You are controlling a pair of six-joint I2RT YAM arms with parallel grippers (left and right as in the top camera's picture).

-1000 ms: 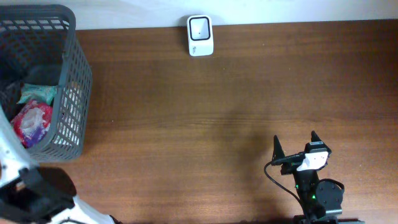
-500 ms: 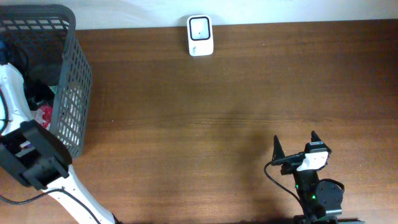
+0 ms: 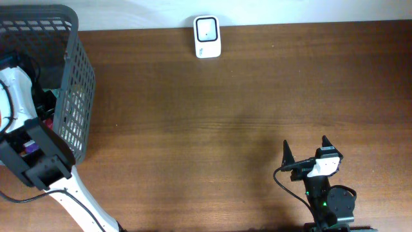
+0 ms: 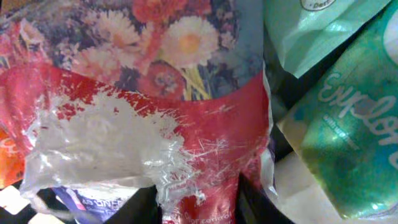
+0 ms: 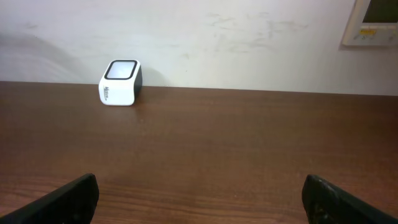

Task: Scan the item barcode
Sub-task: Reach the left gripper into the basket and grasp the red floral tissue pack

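Note:
In the left wrist view, a red packet printed with flowers [image 4: 186, 93] fills most of the frame. It lies among other packets inside the grey basket [image 3: 74, 77]. My left gripper [image 4: 199, 202] reaches down into the basket, with its two dark fingers pressed against either side of the packet's lower end. No barcode shows on the packet. The white scanner [image 3: 207, 37] stands at the table's far edge, and the right wrist view also shows the scanner [image 5: 120, 83]. My right gripper [image 3: 305, 143] rests open near the front right, holding nothing.
Teal and green packets [image 4: 348, 137] lie beside the red one in the basket, and an orange corner shows at the left. The basket's mesh wall [image 3: 80, 109] rises between the left arm [image 3: 26, 96] and the brown table [image 3: 225, 129].
The left arm has swung into the basket and gone lower. Its fingers have come together around the red flower packet. The right arm has not moved.

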